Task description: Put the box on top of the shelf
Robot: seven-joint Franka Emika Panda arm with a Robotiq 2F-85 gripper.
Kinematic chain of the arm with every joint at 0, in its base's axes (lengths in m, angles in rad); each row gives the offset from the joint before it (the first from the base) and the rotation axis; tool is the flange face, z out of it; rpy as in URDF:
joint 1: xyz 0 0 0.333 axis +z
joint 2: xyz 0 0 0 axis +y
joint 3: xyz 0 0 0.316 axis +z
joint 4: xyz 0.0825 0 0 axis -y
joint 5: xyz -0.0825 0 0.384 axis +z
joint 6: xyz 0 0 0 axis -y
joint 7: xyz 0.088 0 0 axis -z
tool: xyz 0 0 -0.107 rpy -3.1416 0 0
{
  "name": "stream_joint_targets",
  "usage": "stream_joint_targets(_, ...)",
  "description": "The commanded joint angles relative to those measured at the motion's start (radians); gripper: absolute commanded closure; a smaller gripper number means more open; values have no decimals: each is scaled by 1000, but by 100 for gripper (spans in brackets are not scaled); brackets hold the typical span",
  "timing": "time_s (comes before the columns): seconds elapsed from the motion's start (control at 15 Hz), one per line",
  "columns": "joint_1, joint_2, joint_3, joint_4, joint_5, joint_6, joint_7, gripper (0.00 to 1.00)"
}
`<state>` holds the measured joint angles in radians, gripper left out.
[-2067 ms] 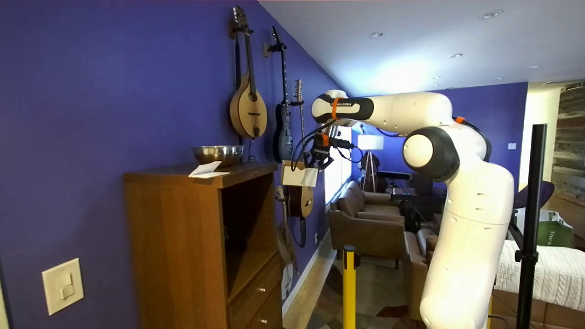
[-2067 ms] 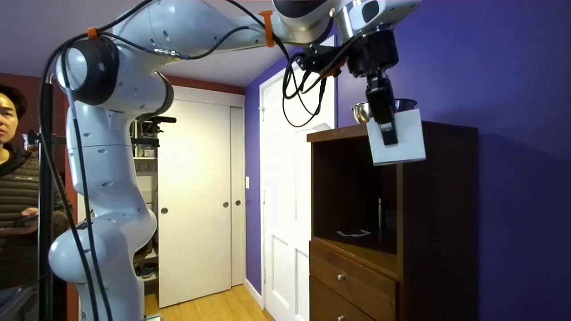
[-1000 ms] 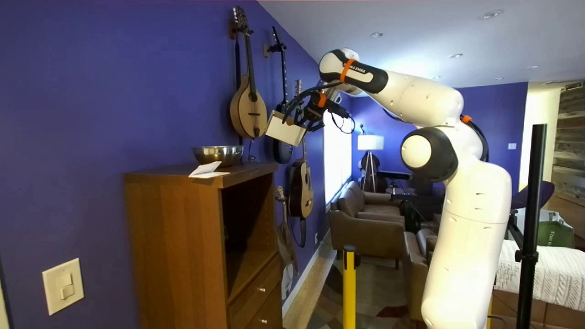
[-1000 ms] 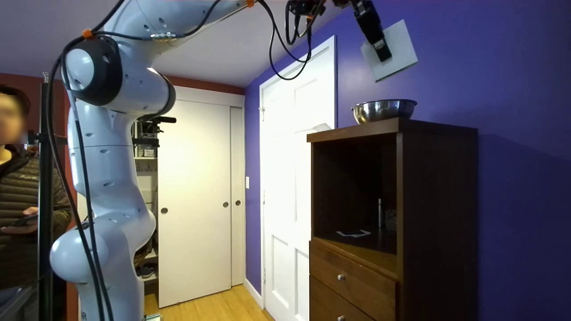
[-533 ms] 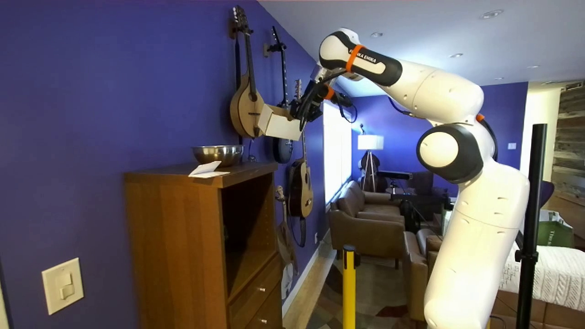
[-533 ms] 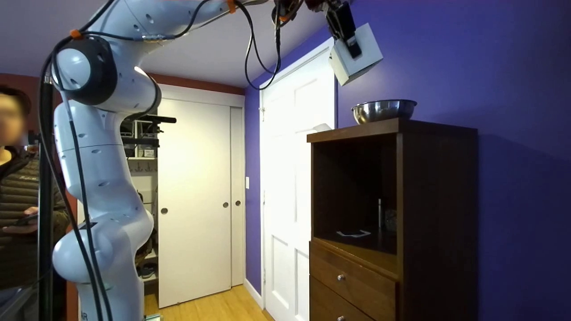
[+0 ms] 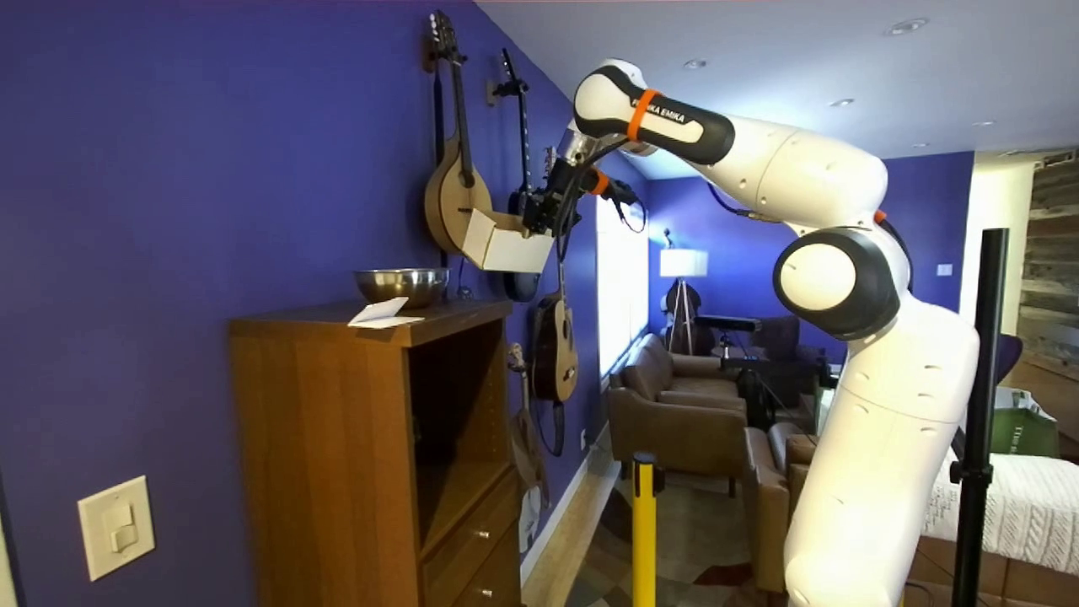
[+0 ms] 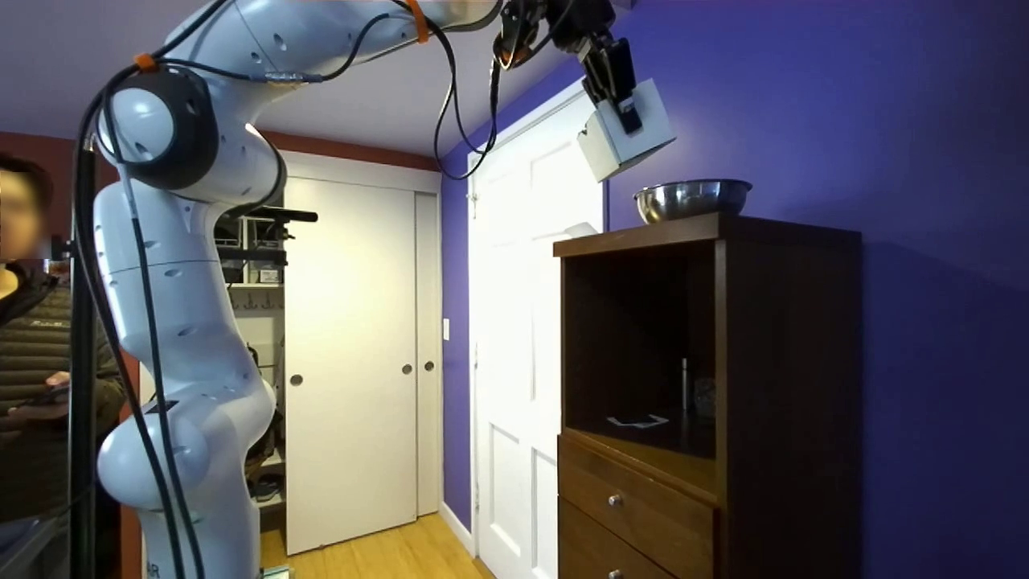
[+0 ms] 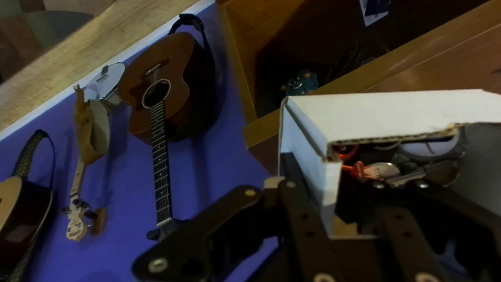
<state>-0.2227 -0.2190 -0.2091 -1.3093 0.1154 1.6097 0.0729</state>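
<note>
The cardboard box (image 7: 508, 251) had a smooth matt face and a rough, corrugated edge, while the claw (image 8: 625, 115) looked matt with shiny metal screws (image 9: 158, 265). Smooth wood with a soft sheen made up the shelf (image 7: 324, 447); the mixing bowl (image 7: 405, 287) was glossy polished metal, the folded sheet (image 7: 383, 314) matt paper. The sofa (image 7: 679, 432) looked smooth leather, the blanket (image 7: 1033, 510) rough knitted cloth.
</note>
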Motion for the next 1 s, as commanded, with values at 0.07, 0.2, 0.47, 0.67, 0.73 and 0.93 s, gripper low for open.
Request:
stream_joint_targets(0.07,32,14,19,-25,-3,-57,-100,96)
stream_joint_targets(0.2,40,36,22,-11,7,-76,-113,96)
stream_joint_targets(0.47,43,103,26,35,2,-72,-59,96)
stream_joint_targets(0.67,48,163,23,89,-7,-87,-21,96)
stream_joint_targets(0.73,47,180,23,111,-5,-95,-7,96)
stream_joint_targets(0.93,44,229,29,172,-9,-97,57,96)
